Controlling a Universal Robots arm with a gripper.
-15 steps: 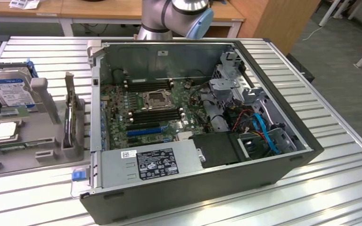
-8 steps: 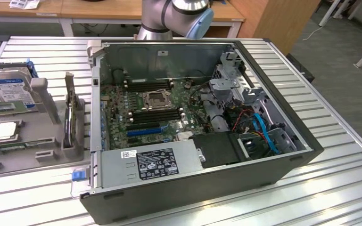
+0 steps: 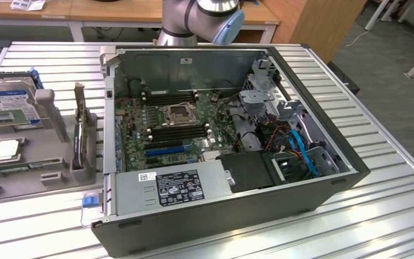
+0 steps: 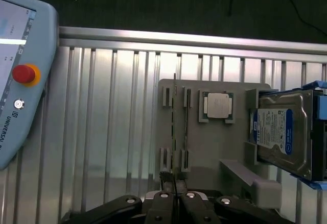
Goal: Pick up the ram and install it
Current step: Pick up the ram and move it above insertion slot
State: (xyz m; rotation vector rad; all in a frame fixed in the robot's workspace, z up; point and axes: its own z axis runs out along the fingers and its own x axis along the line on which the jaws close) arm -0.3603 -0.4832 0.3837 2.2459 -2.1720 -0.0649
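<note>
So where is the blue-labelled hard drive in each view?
Exterior view: hard drive on the grey tray, at the exterior view's left, beside the computer case.
Wrist view: hard drive at the tray's end, next to the silver chip.
Shared landmark: that silver chip on the tray.

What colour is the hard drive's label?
The hard drive's label is blue and white, clearest in the wrist view.
</note>
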